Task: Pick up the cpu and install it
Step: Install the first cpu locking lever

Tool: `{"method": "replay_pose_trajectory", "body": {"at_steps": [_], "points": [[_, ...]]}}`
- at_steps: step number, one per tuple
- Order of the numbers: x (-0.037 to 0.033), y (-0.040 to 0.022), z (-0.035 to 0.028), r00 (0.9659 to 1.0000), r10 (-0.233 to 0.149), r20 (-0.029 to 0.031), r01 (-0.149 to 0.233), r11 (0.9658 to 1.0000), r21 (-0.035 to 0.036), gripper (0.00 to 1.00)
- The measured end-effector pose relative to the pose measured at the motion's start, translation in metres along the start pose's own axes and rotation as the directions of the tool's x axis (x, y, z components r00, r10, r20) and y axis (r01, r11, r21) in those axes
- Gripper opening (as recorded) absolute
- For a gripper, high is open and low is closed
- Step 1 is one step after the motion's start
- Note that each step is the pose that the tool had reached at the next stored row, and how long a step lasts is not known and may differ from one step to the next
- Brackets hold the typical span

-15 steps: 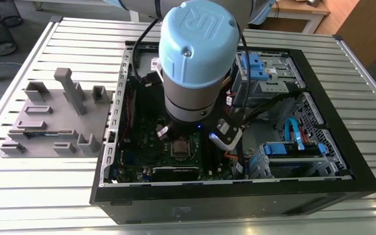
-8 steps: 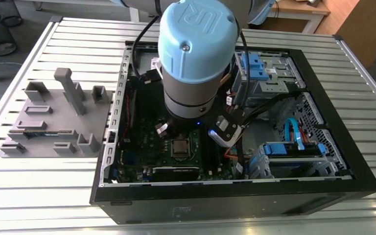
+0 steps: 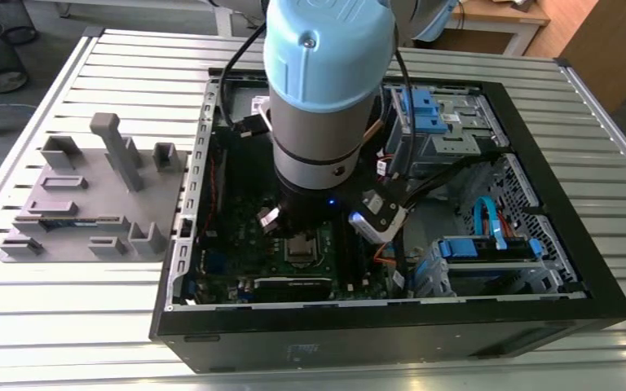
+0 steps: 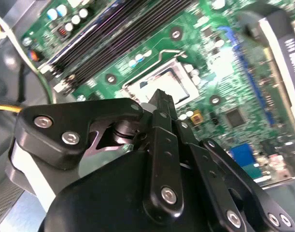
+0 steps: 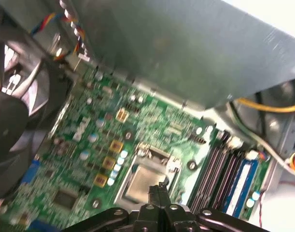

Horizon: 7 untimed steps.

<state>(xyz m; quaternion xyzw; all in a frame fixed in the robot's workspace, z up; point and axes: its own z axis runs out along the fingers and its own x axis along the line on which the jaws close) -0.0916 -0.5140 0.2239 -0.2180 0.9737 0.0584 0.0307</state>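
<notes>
One arm (image 3: pixel 324 90) | gripper (image 5: pixel 158 191) fingers pinched narrow, nothing between them, at socket (image 5: pixel 154 154) edge | cpu (image 5: pixel 137 186) silvery, flat inside socket in both wrist views | exterior view adds grey fixture (image 3: pixel 85 195), well apart from socket

A blue-capped robot arm (image 3: pixel 324 98) reaches down over the green board (image 3: pixel 341 252) inside an open black computer case (image 3: pixel 400 326) on a slatted table (image 3: pixel 74 326), a grey holder (image 3: pixel 85 204) beside it.
</notes>
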Motion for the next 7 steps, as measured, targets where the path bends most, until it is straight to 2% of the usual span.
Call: {"method": "replay_pose_trajectory", "body": {"at_steps": [1, 7], "points": [[0.0, 0.0, 0.0, 1.0, 0.0, -0.0055, 0.0, 0.9999, 0.0115, 0.11], [0.0, 0.0, 0.0, 1.0, 0.0, -0.0065, 0.001, 0.9999, 0.0135, 0.11]]}}
